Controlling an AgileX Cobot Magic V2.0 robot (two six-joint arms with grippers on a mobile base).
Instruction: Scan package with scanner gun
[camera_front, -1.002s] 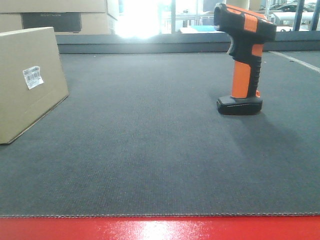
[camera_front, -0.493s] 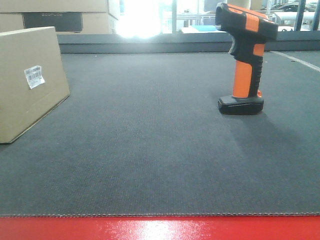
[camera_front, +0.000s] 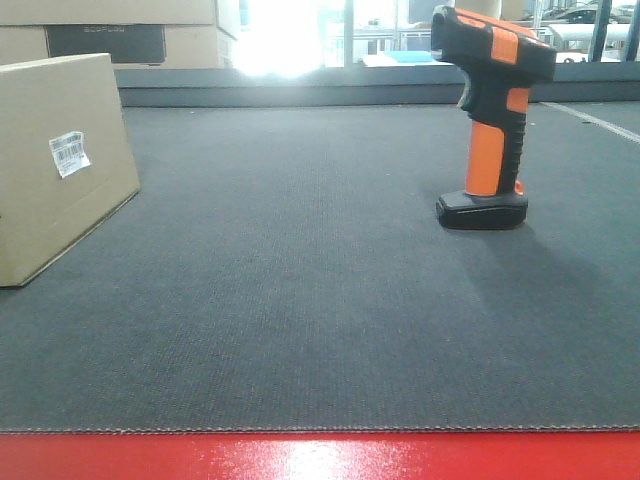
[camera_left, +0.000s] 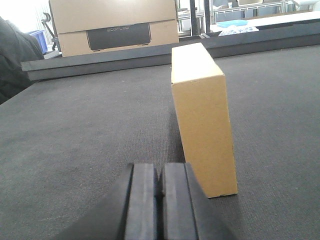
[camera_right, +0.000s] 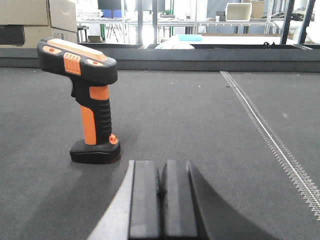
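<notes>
A brown cardboard package (camera_front: 55, 165) with a white barcode label (camera_front: 68, 153) stands on edge at the left of the dark mat. It also shows in the left wrist view (camera_left: 202, 112), just ahead and right of my left gripper (camera_left: 160, 187), which is shut and empty. An orange and black scanner gun (camera_front: 490, 115) stands upright on its base at the right. In the right wrist view the scanner (camera_right: 90, 100) is ahead and to the left of my right gripper (camera_right: 161, 187), which is shut and empty. Neither gripper shows in the front view.
The dark mat (camera_front: 300, 280) ends at a red front edge (camera_front: 320, 457). A raised ledge (camera_front: 300, 90) runs along the back. Large cardboard boxes (camera_left: 112, 25) stand behind it at the left. A stitched seam (camera_right: 270, 140) runs across the mat at the right.
The front view has shifted very slightly, so the package and the scanner sit a few pixels to the right. Nothing else has moved.
</notes>
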